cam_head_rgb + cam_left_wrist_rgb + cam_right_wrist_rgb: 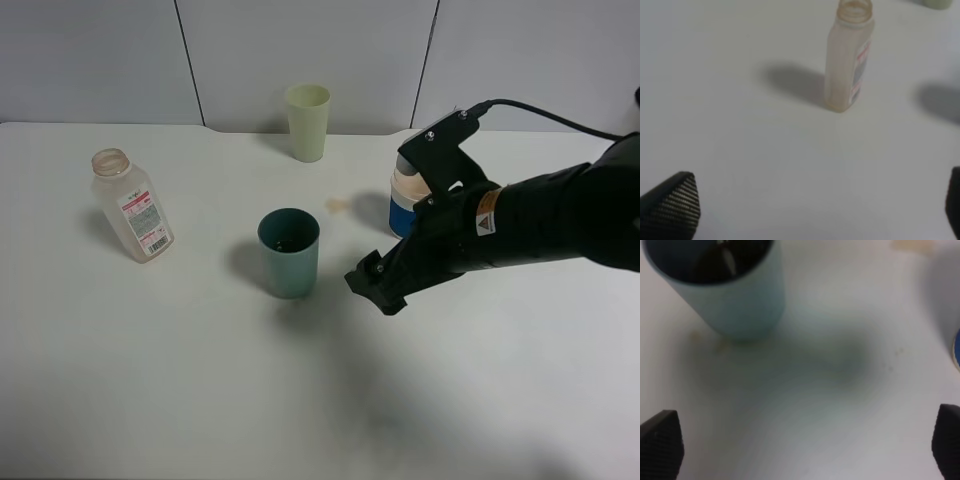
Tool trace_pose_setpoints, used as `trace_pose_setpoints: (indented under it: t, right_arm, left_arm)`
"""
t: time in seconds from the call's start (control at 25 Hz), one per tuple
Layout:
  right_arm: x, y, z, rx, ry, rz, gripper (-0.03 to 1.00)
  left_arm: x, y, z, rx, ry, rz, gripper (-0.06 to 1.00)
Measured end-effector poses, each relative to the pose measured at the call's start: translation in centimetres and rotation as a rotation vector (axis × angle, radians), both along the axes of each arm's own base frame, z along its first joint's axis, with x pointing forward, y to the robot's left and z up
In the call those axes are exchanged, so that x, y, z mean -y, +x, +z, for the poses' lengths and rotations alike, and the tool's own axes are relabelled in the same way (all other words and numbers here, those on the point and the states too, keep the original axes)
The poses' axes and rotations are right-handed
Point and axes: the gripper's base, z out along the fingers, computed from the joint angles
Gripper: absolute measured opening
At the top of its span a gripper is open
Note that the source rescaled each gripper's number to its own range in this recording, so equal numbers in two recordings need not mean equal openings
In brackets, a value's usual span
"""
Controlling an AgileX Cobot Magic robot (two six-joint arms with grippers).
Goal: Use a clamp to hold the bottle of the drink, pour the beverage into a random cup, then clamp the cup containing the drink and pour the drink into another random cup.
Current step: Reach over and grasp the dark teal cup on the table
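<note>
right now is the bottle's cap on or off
Off. The bottle stands upright with a bare, open mouth. No cap shows on it in the high or left wrist views.

Your white table (200, 400) carries an uncapped bottle (131, 207) standing upright at the left and a teal cup (289, 252) near the middle. A pale green cup (307, 121) stands at the back, and a blue-and-cream cup (403, 205) on the right is partly hidden. A small tan stain (338, 205) marks the surface between the teal and blue-and-cream cups.
</note>
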Motion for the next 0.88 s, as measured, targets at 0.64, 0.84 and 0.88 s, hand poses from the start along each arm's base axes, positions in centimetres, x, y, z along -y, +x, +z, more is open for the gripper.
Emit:
trace_pose_setpoints:
  t: [0.64,0.84,0.88]
  right_arm:
    - [-1.0,-0.1,-6.2,0.167,0.057,0.162,1.00]
    - [-1.8,0.4,-7.7,0.215,0.125,0.179,1.00]
    - [-2.0,0.5,-7.9,0.230,0.144,0.182,0.99]
  left_arm:
    - [0.0,0.0,0.0,-0.001,0.000,0.000,1.00]
    - [0.0,0.0,0.0,-0.001,0.000,0.000,1.00]
    - [0.0,0.0,0.0,-0.001,0.000,0.000,1.00]
